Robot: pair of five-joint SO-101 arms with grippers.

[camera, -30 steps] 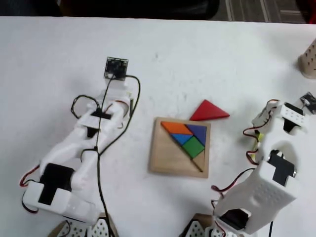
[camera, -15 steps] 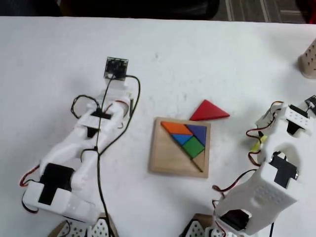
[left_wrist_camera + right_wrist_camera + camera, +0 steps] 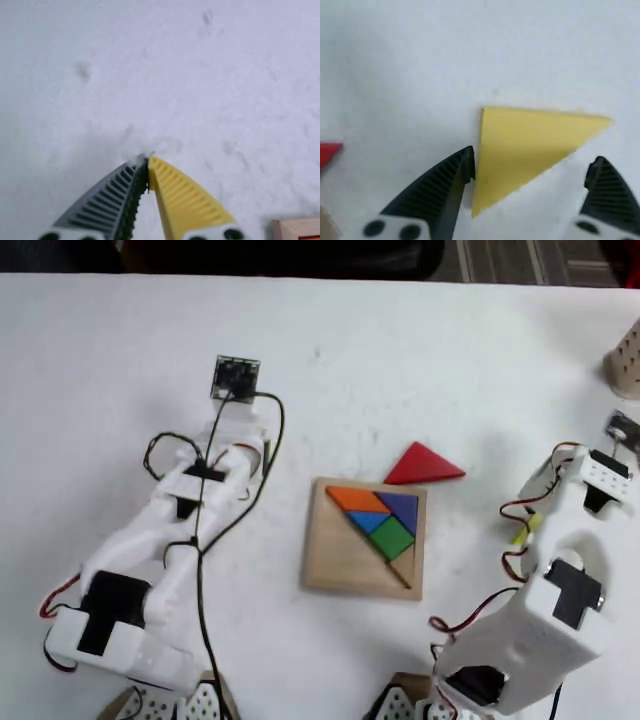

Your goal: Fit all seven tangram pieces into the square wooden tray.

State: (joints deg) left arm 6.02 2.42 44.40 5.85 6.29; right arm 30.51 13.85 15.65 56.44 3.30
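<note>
The square wooden tray (image 3: 340,565) lies mid-table and holds orange, blue, purple and green pieces in its upper right half. A red triangle (image 3: 423,465) lies on the table just beyond the tray's far right corner; its tip (image 3: 329,150) shows in the right wrist view. A yellow triangle (image 3: 530,150) lies flat on the table between the spread fingers of my right gripper (image 3: 532,172), which is open around it. That arm (image 3: 560,590) stands at the right of the table. My left gripper (image 3: 148,165) is shut and empty, its tips on the white table, left of the tray's corner (image 3: 295,229).
A small black square board (image 3: 236,377) with a cable lies at the far end of the left arm. A pale wooden peg block (image 3: 626,362) stands at the table's right edge. Open white table stretches beyond the tray.
The right arm's wrist has shifted to the right and slightly toward the far side. The left arm, the tray and the red triangle have not moved.
</note>
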